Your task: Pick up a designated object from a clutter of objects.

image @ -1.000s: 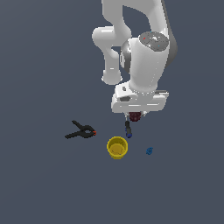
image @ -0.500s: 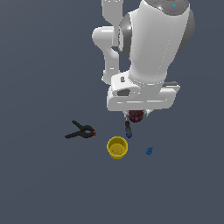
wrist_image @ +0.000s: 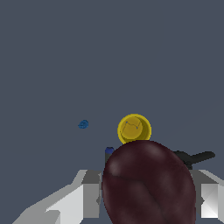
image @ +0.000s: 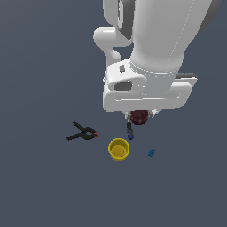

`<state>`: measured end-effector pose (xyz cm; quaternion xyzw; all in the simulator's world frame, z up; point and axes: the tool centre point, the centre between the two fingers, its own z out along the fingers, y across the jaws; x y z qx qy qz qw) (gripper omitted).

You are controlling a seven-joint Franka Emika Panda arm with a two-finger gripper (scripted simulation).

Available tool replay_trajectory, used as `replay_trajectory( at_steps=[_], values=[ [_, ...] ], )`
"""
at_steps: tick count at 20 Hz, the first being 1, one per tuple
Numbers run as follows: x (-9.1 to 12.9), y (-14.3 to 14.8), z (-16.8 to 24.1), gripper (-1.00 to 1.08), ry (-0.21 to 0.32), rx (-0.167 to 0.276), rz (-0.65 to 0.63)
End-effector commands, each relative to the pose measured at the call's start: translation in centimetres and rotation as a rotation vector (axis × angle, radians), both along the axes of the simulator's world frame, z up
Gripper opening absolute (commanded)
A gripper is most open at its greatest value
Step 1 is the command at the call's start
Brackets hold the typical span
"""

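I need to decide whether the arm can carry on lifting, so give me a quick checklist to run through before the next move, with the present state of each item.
1. Dark red ball sits between the fingers of the gripper: ok, it fills the lower middle of the wrist view.
2. Grip firm on both sides: cannot tell, the contact points are hidden.
3. Ball clear of the floor: cannot tell from these angles.
4. Yellow cup upright and apart from the ball: ok.
5. Black-and-blue tool not caught in the grip: ok, it lies below the ball.
6. Black clamp and blue block out of the way: ok.
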<state>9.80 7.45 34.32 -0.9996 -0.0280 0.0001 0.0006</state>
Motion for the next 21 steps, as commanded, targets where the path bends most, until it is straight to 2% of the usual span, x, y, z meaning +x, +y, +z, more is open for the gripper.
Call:
replay_trajectory(
  at_steps=[1,10,21],
  values=[
    [0.9,-0.2,1.2,-1.0,0.0,-0.001,0.0],
    [3.0,-0.7,3.9,-1.0,0.0,-0.001,-0.001],
    [3.8,-0.8,4.8,-1.0,0.0,-0.001,-0.001]
  ],
)
